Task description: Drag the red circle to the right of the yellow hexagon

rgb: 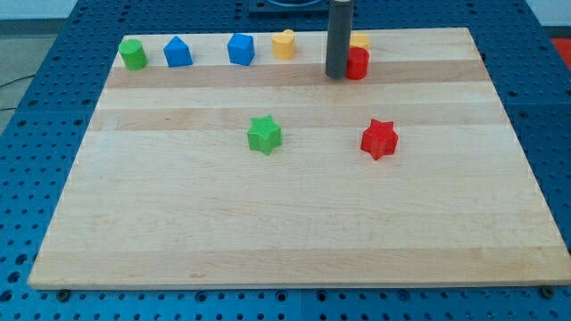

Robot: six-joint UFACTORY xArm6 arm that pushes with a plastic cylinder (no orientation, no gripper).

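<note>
Contact is showing at the frame's upper right, where my tip, a bare rod with no hand, is touching the red circle's left side, the yellow hexagon sitting just behind.

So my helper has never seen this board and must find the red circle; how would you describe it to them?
Look along the top edge of the wooden board, right of its middle, where the dark rod comes down. The red circle sits touching the right of my tip, just below a yellow block. Unlike the red star lower down, it is round.

My tip — rod upright — low at the view's top.
</note>
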